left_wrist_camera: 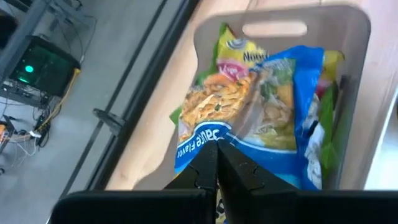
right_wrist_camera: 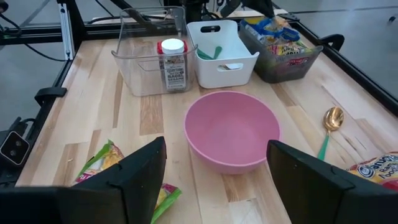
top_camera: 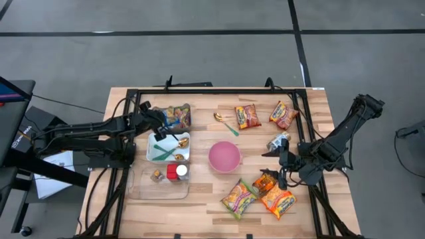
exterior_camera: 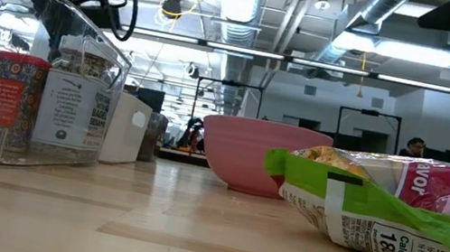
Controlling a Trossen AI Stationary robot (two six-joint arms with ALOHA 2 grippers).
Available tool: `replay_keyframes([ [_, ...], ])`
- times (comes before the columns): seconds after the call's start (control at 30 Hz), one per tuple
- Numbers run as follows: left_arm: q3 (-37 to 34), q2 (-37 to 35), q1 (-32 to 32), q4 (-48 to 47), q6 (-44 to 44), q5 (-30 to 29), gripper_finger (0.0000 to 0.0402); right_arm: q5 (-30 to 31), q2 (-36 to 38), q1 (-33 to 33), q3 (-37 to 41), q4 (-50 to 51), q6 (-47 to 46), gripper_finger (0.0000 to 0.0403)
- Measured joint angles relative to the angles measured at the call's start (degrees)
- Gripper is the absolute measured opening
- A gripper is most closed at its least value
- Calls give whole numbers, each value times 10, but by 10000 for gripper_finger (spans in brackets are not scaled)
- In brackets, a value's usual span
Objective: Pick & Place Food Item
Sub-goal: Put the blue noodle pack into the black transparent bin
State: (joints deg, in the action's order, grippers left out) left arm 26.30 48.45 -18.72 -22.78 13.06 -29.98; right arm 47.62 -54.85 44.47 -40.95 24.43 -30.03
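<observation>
**A:** Looking down on the surface (top_camera: pixel 199 212), we see the left claw (top_camera: pixel 161 121) poised at the grey bin (top_camera: pixel 188 109) in the far left corner, its fingers (left_wrist_camera: pixel 205 167) pressed together with nothing visibly pinched between them. Directly under it lies the blue-and-yellow noodle packet (left_wrist_camera: pixel 249 118), inside that bin on top of other packets.

**B:** And the right claw (right_wrist_camera: pixel 214 165)? We find it partly open and empty, hanging high near the orange packet (top_camera: pixel 265 180), facing the pink bowl (right_wrist_camera: pixel 231 129). More packets lie loose on that side: two by the far edge (top_camera: pixel 248 116), two at the near edge (top_camera: pixel 238 198).

**A:** So we judge the step in hand is either finishing a drop into the bin or starting on the next loose packet. How do we do it well?

**B:** We would lift the left claw straight up, so the shut fingers do not snag the crinkled wrapper and drag the packet out over the bin wall.

**A:** For the right side, we would come down over a packet's middle with the fingers across its short width, since flat foil slips and bulges.

**B:** We would also steer clear of the bowl and the gold spoon (right_wrist_camera: pixel 333 118) beside it.
</observation>
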Motion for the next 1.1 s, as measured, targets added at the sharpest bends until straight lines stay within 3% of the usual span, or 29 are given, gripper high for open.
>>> replay_keyframes([
  [0.33, -1, 0, -57, -39, 15, 5, 0, 1, 0, 0, 0, 0, 0, 272],
  [0.47, -1, 0, -73, -40, 26, 52, 0, 1, 0, 0, 0, 0, 0, 272],
  [0.6, -1, 19, -74, -46, 18, 96, 0, 1, 0, 0, 0, 0, 0, 272],
  [0.77, -1, 50, -61, -43, 17, 96, 1, 1, 0, 0, 0, 1, 0, 272],
  [1.1, -1, 26, -55, -22, 11, 97, 2, 1, 0, 0, 0, 4, 0, 272],
])
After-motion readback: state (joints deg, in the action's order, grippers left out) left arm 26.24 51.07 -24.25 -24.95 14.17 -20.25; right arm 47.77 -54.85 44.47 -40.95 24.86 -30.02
